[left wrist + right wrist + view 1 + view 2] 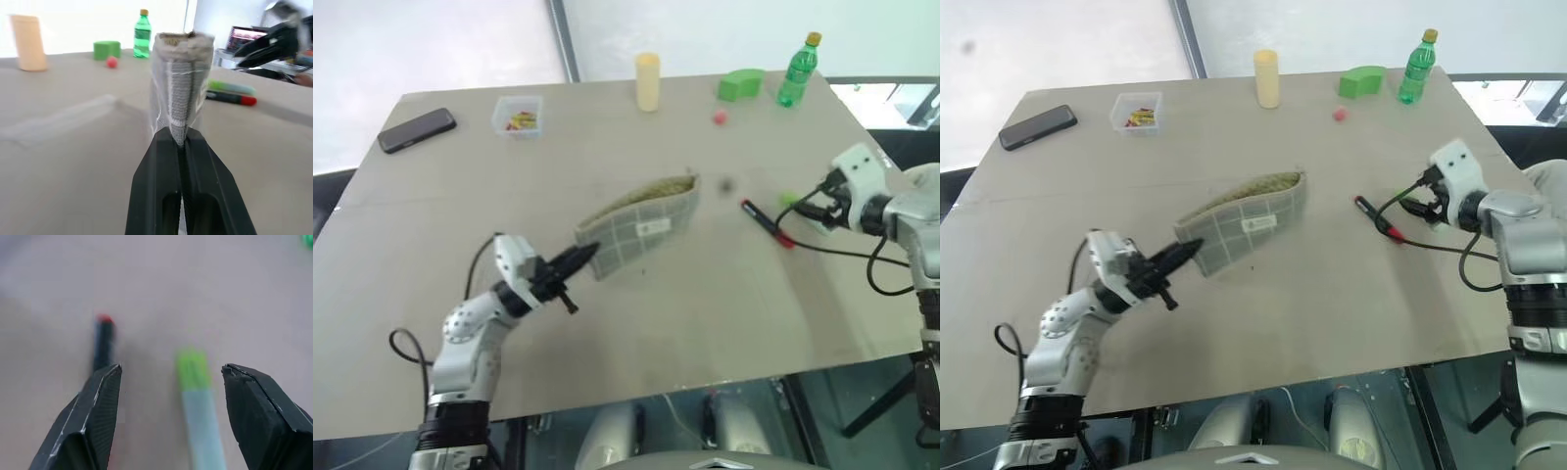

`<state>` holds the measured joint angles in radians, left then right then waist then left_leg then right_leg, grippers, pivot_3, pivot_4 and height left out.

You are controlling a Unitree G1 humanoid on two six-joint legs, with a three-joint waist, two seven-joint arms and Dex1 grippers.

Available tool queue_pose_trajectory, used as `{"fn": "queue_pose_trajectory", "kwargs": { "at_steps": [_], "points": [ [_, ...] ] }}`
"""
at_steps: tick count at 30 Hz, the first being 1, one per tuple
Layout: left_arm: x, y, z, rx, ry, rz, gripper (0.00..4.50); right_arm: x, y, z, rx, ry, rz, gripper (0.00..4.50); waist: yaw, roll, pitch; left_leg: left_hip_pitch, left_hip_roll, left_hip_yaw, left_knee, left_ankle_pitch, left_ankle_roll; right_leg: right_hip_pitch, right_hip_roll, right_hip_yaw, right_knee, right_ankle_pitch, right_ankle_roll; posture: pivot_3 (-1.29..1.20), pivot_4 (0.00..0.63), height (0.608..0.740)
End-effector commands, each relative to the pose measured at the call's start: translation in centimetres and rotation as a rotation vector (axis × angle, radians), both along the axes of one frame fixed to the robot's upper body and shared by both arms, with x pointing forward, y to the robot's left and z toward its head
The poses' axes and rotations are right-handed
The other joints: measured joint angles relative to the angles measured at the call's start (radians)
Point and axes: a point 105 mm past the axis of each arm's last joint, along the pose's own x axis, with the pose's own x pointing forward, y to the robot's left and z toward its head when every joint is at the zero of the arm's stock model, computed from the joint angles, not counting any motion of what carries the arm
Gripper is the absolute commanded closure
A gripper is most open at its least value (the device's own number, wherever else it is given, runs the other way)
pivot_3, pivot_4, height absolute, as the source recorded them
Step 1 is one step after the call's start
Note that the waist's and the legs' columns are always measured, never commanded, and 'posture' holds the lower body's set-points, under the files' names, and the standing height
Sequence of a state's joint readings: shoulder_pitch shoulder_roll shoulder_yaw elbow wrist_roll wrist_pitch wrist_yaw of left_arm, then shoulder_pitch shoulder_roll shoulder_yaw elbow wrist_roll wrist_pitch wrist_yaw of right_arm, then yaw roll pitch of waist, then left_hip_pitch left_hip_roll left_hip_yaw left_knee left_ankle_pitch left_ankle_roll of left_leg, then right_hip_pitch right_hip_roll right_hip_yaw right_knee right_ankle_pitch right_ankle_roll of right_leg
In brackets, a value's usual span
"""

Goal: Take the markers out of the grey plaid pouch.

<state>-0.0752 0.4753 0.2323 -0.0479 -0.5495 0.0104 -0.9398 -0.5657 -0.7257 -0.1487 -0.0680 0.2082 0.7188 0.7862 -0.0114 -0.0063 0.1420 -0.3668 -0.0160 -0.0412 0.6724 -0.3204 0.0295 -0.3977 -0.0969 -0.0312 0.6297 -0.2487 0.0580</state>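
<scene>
Left end effector (570,266): fingers pressed fully together on the lower corner of the grey plaid pouch (641,227), holding it off the counter (705,313).
Why held so: the pouch hangs tilted with its olive-lined mouth turned away from the robot, toward 1 o'clock; I judge this keeps the opening slack and facing the far edge.
Right end effector (168,382): fingers spread wide, nothing between them; it hovers just over the counter at the 3 o'clock side.
Black marker with red ends (766,222): lying flat on the counter, at 3 o'clock of the pouch mouth and apart from it, outside the pouch.
Green marker (195,382): lying on the counter just beside the black one, directly under the spread fingers in the right wrist view.
Why placed so: both pens side by side and clear of the pouch suggests the emptying is done or nearly done.
Hidden: the inside of the pouch cannot be seen past the lining edge, so whether anything remains in it is unknown.
Hard to make out: in the head views the green marker is mostly covered by the right wrist; its pale end is cut off in the right wrist view.
Far edge, 12 o'clock: yellow cylinder (648,81), green block (740,84), green bottle (798,70), small red ball (719,117); all well apart from the pouch.
Far corner, 10 o'clock: black phone (417,129) and a small clear box (518,115), contents too small to tell.
</scene>
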Motion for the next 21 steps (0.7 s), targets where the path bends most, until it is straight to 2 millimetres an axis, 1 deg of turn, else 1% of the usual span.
{"fn": "queue_pose_trajectory", "kwargs": {
  "at_steps": [1, 4, 6, 7, 11, 13, 15, 17, 18, 19, 21],
  "points": [
    [-0.6, 2.8, 2.0, 0.193, -0.18, 0.154, 4.5, -3.1, 3.1, 3.5, 0.078, -0.16, 0.146, 1.16, -0.001, 0.0, 0.0, 0.0, 0.0, 0.0, 0.0, 0.0, 0.0, 0.001, 0.0, 0.0, 0.0, 0.0, 0.0, 0.0, 0.15, 0.74],
    [-1.1, 5.6, 2.0, 0.479, -0.33, 0.323, 4.5, -4.5, 5.0, 3.3, 0.116, -0.171, 0.204, 1.16, -0.001, 0.0, 0.0, 0.001, 0.0, 0.0, 0.0, 0.0, 0.0, 0.001, 0.001, 0.001, 0.0, 0.0, 0.0, 0.0, 0.15, 0.74],
    [-1.8, 7.4, 0.6, 0.638, -0.335, 0.409, 4.5, -5.5, 6.5, 2.7, 0.165, -0.159, 0.259, 1.16, 0.0, 0.0, 0.0, 0.002, 0.0, 0.0, 0.0, 0.0, 0.0, 0.001, 0.001, 0.001, 0.0, 0.0, 0.0, 0.0, 0.15, 0.74],
    [-2.1, 7.8, -0.3, 0.695, -0.324, 0.421, 4.5, -5.8, 7.0, 2.5, 0.181, -0.153, 0.273, 1.16, -0.001, 0.0, 0.0, 0.003, 0.0, 0.001, -0.001, 0.0, 0.0, 0.001, 0.001, 0.001, 0.0, 0.0, 0.0, 0.0, 0.15, 0.74],
    [-3.8, 9.3, -4.1, 0.816, -0.197, 0.511, 4.5, -7.1, 8.5, 1.3, 0.168, -0.157, 0.333, 1.16, 0.004, -0.001, 0.0, 0.002, -0.001, 0.001, -0.002, 0.0, 0.0, 0.001, 0.0, 0.002, -0.002, 0.0, 0.0, 0.0, 0.15, 0.74],
    [-4.5, 9.5, -5.3, 0.836, -0.15, 0.549, 4.5, -8.1, 9.1, 0.9, 0.184, -0.156, 0.386, 1.16, 0.009, -0.001, 0.0, 0.002, -0.001, 0.001, -0.002, 0.0, 0.001, 0.001, 0.0, 0.001, -0.002, 0.0, 0.0, 0.0, 0.15, 0.74],
    [-5.3, 8.8, -6.1, 0.763, -0.076, 0.502, 4.5, -9.0, 9.2, 0.1, 0.155, -0.142, 0.431, 1.16, 0.011, -0.001, 0.0, 0.003, -0.001, 0.0, -0.002, 0.0, 0.001, 0.002, 0.0, 0.001, -0.002, 0.0, 0.0, 0.0, 0.15, 0.74],
    [-5.4, 8.7, -5.9, 0.722, -0.049, 0.478, 3.84, -9.7, 9.2, -0.8, 0.11, -0.131, 0.474, 1.09, 0.008, 0.0, 0.0, 0.004, 0.0, 0.001, -0.002, 0.0, 0.001, 0.002, 0.0, 0.002, -0.001, 0.0, 0.0, 0.0, 0.15, 0.74],
    [-5.4, 9.0, -5.6, 0.7, -0.042, 0.489, 3.58, -10.0, 9.2, -1.2, 0.085, -0.126, 0.493, 1.09, 0.005, 0.0, 0.0, 0.004, 0.0, 0.001, -0.002, 0.0, 0.001, 0.002, 0.0, 0.002, -0.001, 0.0, 0.0, 0.0, 0.15, 0.74],
    [-5.3, 9.3, -5.3, 0.67, -0.035, 0.501, 3.14, -10.3, 9.1, -1.4, 0.061, -0.13, 0.507, 1.09, 0.004, 0.0, 0.0, 0.004, 0.0, 0.001, -0.002, 0.0, 0.001, 0.002, 0.0, 0.002, -0.001, 0.0, 0.0, 0.0, 0.15, 0.74],
    [-5.7, 9.6, -4.8, 0.579, -0.009, 0.5, 2.07, -10.7, 8.9, -1.5, 0.045, -0.132, 0.543, 1.09, 0.002, -0.001, 0.0, 0.004, 0.001, 0.001, -0.002, 0.0, 0.001, 0.002, 0.001, 0.002, -0.001, 0.0, 0.001, 0.0, 0.15, 0.74]
  ]
}}
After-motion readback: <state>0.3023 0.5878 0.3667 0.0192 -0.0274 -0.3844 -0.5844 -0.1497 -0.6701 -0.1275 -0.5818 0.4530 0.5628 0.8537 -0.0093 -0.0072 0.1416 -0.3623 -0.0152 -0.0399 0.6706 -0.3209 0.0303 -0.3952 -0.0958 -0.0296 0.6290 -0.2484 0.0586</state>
